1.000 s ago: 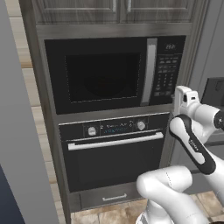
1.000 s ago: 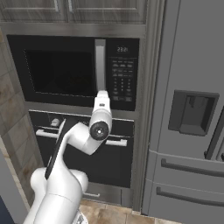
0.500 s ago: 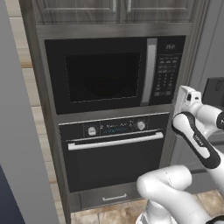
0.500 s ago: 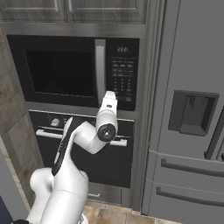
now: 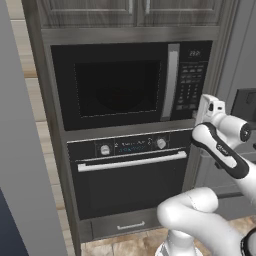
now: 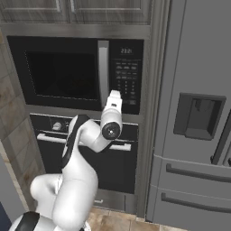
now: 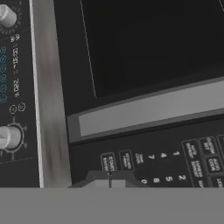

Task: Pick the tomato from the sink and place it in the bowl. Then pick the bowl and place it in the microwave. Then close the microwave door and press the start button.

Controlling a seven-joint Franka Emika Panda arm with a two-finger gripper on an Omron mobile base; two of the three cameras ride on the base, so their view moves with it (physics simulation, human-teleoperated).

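Since the microwave door (image 5: 117, 85) already stands closed, only the start button looks left to press. On the keypad strip (image 5: 191, 75), just right of the door's silver handle (image 5: 170, 82), that button sits low at the bottom row. With its tips together on nothing, the claw (image 7: 109, 183) hangs near the keypad's lower corner, above the oven (image 5: 130, 175).
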